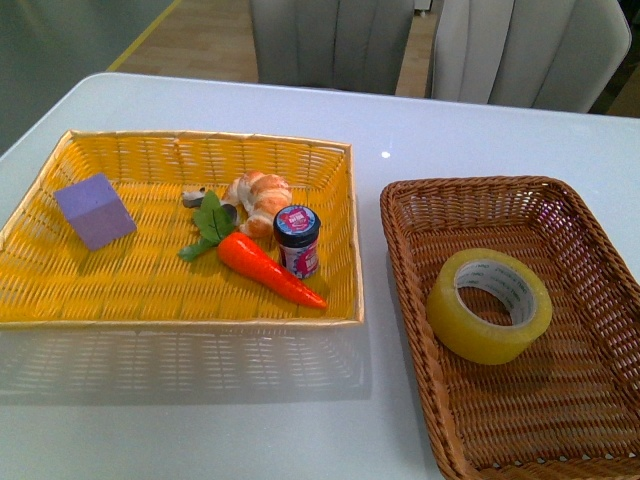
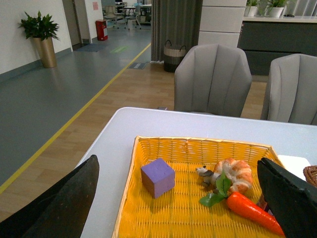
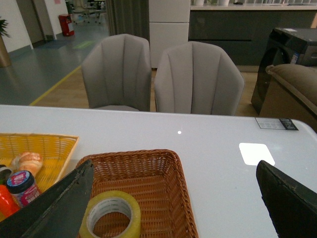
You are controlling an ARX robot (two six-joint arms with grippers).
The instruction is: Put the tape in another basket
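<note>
The tape [image 1: 490, 305], a wide yellowish roll with a white printed core, lies flat in the brown wicker basket [image 1: 560, 205] on the right of the white table. In the right wrist view the tape [image 3: 111, 215] sits in that basket [image 3: 148, 171] beside one dark finger [image 3: 59, 206]. My right gripper [image 3: 174, 163] hangs open short of the basket's near end, holding nothing. Short of the yellow basket [image 2: 198, 146], my left gripper [image 2: 177, 162] is also open and empty. Neither arm shows in the front view.
The yellow basket [image 1: 150, 290] on the left holds a purple cube [image 1: 94, 210], a toy carrot [image 1: 268, 267], a croissant [image 1: 258, 198] and a small jar [image 1: 298, 240]. Grey chairs [image 1: 330, 40] stand behind the table. Bare table lies between the baskets.
</note>
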